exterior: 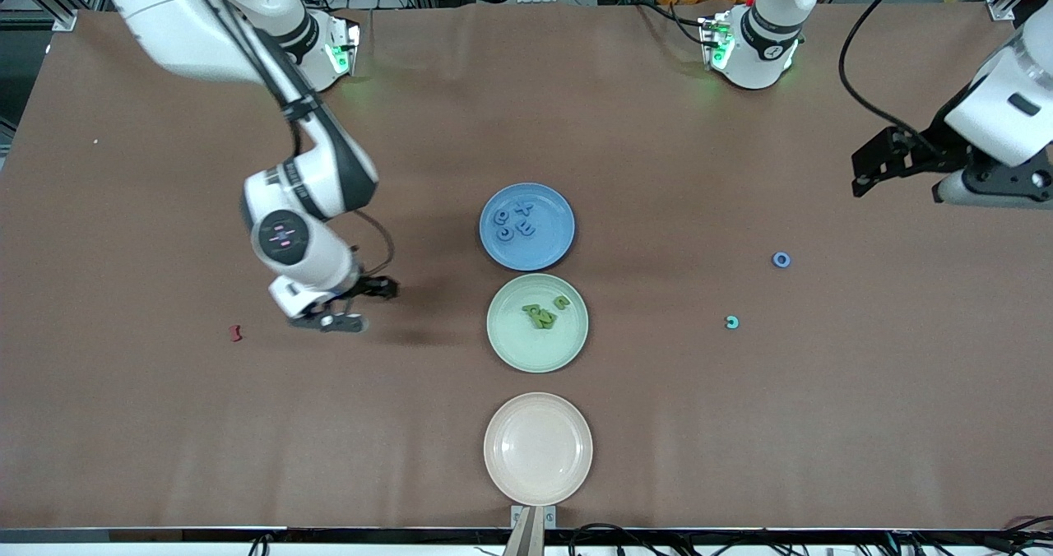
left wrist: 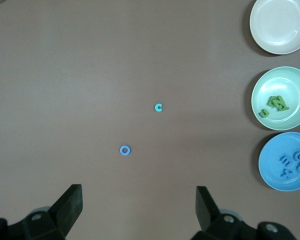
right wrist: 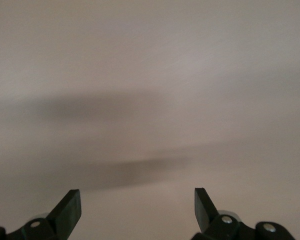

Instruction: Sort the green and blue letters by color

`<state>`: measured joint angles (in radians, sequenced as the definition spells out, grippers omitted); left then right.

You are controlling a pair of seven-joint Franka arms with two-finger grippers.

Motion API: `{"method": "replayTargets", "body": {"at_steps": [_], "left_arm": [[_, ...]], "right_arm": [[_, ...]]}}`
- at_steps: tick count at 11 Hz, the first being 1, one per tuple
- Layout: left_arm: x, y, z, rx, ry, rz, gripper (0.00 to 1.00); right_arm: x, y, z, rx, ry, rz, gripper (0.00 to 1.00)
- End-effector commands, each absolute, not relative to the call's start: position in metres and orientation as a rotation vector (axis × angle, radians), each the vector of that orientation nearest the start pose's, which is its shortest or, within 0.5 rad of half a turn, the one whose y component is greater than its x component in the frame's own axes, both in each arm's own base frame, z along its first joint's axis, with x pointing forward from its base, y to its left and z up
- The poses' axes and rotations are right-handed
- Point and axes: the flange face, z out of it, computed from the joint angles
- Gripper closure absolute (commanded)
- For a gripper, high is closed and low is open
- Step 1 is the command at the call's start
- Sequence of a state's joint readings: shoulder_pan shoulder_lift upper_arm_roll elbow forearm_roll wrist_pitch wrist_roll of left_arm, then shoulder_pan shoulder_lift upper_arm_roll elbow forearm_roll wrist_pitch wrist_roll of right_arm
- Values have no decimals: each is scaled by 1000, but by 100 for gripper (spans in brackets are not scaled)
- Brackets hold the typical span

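Two loose letters lie flat on the counter toward the left arm's end. The blue o (exterior: 781,260) is a plain ring with no long axis. The teal c (exterior: 731,322) lies near it, at about seven o'clock from it in the front view, and its gap opens to nine o'clock, toward the plates.

Several blue letters (exterior: 517,220) lie spread in the blue plate (exterior: 555,247). Green letters (exterior: 543,315) lie bunched in the green plate (exterior: 514,346), at six o'clock from the blue plate; which way each points I cannot tell. The cream plate (exterior: 538,490) is at six o'clock again.

The left end effector (left wrist: 139,205) hangs over bare counter at two o'clock from the o, fingers wide and holding nothing. The right end effector (right wrist: 137,207) is low over bare counter toward the right arm's end, fingers wide and empty, with a dark red letter (exterior: 236,333) at nine o'clock.
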<state>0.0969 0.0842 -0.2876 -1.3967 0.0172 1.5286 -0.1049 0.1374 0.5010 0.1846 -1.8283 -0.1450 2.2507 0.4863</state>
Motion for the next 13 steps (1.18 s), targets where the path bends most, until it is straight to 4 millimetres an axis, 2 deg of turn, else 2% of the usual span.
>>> {"method": "replayTargets", "body": {"at_steps": [1, 3, 4, 5, 6, 7, 10, 11, 12, 13], "left_arm": [[550, -58, 660, -3222, 90, -46, 0], [535, -53, 665, -3215, 83, -52, 0], [528, -53, 666, -3211, 80, -52, 0], [523, -53, 666, -3209, 79, -57, 0], [518, -53, 665, -3207, 78, -54, 0], [513, -55, 665, -3200, 80, -59, 0], [514, -70, 666, -3170, 112, -73, 0], [513, -78, 668, -3144, 138, -83, 0], [514, -76, 670, -3140, 138, -88, 0], [515, -76, 671, -3126, 150, -94, 0]], "right_arm": [[634, 73, 290, -3224, 143, 25, 0], [639, 9, 317, -3232, 145, -32, 0], [638, -18, 338, -3238, 150, -75, 0], [637, -38, 367, -3247, 146, -145, 0], [634, -50, 392, -3253, 176, -207, 0], [629, -52, 420, -3255, 200, -259, 0], [602, -51, 498, -3274, 250, -182, 0], [595, -43, 522, -3287, 250, -95, 0], [590, -27, 551, -3299, 245, 13, 0], [585, -21, 586, -3303, 252, 58, 0]]}}
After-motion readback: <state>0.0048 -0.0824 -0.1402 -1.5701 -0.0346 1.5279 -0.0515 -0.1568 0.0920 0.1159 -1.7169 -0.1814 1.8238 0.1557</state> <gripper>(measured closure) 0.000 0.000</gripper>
